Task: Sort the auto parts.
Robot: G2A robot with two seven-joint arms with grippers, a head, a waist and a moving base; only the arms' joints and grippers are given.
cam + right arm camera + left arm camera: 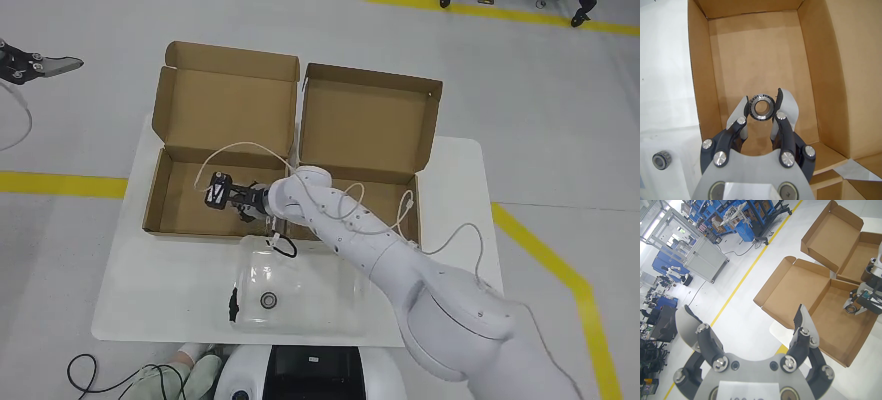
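The right tool [762, 98] grips a tapered roller bearing [762, 109] narrowly by its sides, low inside the cardboard box [761, 56] left of centre in the top view. Release is best made close to the floor, lest it roll. The box walls stand well apart from the tool, so lifting straight out looks free. The left tool [743, 307], spread wide, hangs at upper left, off the table [130, 290].

table: white table [150, 290], rounded corners
floor marking: yellow tape line [745, 275] on pale floor
storage: blue shelving racks [745, 232] beyond the tape
enclosure: aluminium-framed cabinet [702, 256], grey panels
cable: black cable [742, 253] trailing beside cabinet
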